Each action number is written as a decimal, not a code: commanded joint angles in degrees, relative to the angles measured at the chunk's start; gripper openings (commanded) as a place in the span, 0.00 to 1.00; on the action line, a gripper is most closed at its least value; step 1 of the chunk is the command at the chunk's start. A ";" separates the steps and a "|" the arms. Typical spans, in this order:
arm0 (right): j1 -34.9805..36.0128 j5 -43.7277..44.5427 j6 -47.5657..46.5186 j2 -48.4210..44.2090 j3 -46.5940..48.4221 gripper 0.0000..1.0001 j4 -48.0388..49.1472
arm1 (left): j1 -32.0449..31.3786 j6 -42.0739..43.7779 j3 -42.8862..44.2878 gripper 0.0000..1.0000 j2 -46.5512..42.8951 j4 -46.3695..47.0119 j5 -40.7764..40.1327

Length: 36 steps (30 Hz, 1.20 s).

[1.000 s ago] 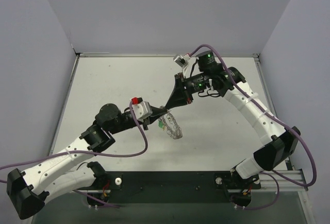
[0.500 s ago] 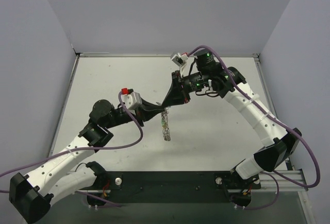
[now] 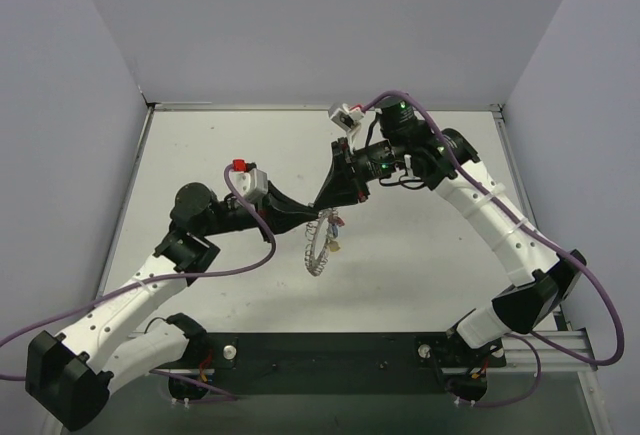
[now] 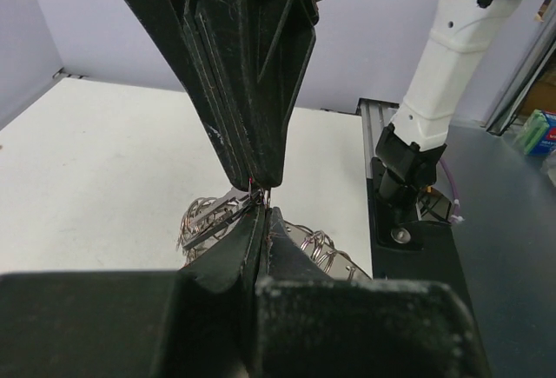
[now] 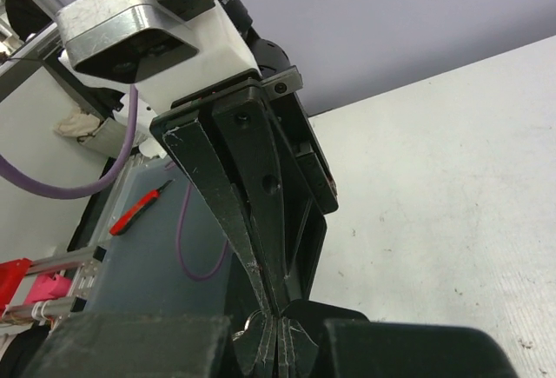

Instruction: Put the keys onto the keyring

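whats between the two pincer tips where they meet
Almost no gap: a bit of the keyring sits between left pincer and right pincer, clearest in left wrist view.

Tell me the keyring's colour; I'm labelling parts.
The keyring is silvery, clearest in left wrist view.

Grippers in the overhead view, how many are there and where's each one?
2. The left gripper reaches in from the left; the right gripper comes down from the upper right, tips meeting the left's at the keyring. None seems hidden.
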 commanded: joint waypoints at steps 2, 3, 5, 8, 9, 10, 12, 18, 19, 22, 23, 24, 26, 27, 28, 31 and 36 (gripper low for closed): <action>1.15 -4.95 -2.42 -0.65 4.18 0.00 1.57 | 0.95 -5.06 1.97 0.00 0.98 8.17 5.40; 1.67 -4.60 -1.90 -0.48 4.88 0.00 1.48 | 0.95 -5.59 1.88 0.00 1.07 8.96 5.05; 2.20 -3.72 -1.72 0.05 5.41 0.00 1.57 | 0.95 -6.21 1.01 0.00 1.07 11.33 4.09; 3.08 -2.32 -1.02 1.19 6.29 0.00 1.57 | 0.95 -7.44 0.21 0.00 1.59 13.88 3.55; 3.08 -2.05 -0.75 1.45 6.47 0.00 1.57 | 0.95 -7.79 0.38 0.00 1.86 13.63 3.29; 3.08 -1.96 -0.05 2.07 6.99 0.00 1.57 | 1.04 -7.62 0.56 0.00 2.03 13.19 3.03; 3.34 -1.87 0.74 2.60 7.43 0.06 1.66 | 1.04 -7.18 0.47 0.00 1.86 12.66 1.37; 4.83 3.56 3.38 2.86 8.40 0.15 1.57 | 0.95 -4.63 -0.58 0.00 -0.25 10.82 -7.51; 4.93 4.27 3.82 2.86 8.58 0.17 1.66 | 0.86 -4.45 -0.58 0.00 -0.25 10.55 -8.74; 5.71 7.17 4.52 3.30 8.84 0.24 1.48 | 0.78 -4.36 -1.19 0.00 -0.60 11.08 -11.11; 5.89 8.05 4.78 3.30 8.93 0.28 1.48 | 0.78 -4.36 -1.37 0.00 -0.86 11.86 -11.73; 6.24 9.02 4.79 3.39 9.02 0.30 1.31 | 0.78 -4.36 -1.63 0.00 -1.13 12.22 -12.43; 6.60 10.61 4.70 3.57 9.37 0.33 0.69 | 0.69 -4.28 -2.69 0.00 -1.56 13.79 -14.02; 6.86 10.96 4.61 3.65 9.63 0.34 0.52 | 0.69 -4.10 -3.21 0.00 -1.65 14.67 -14.37; 6.95 11.40 4.52 3.74 9.72 0.35 0.17 | 0.77 -4.10 -3.91 0.00 -1.83 15.47 -14.98; 6.95 12.71 4.70 3.39 10.16 0.36 0.08 | 0.69 -3.66 -4.36 0.00 -2.01 16.35 -15.43; 6.77 17.54 5.05 1.90 10.16 0.40 0.17 | 0.69 -2.79 -5.15 0.00 -2.71 15.30 -16.31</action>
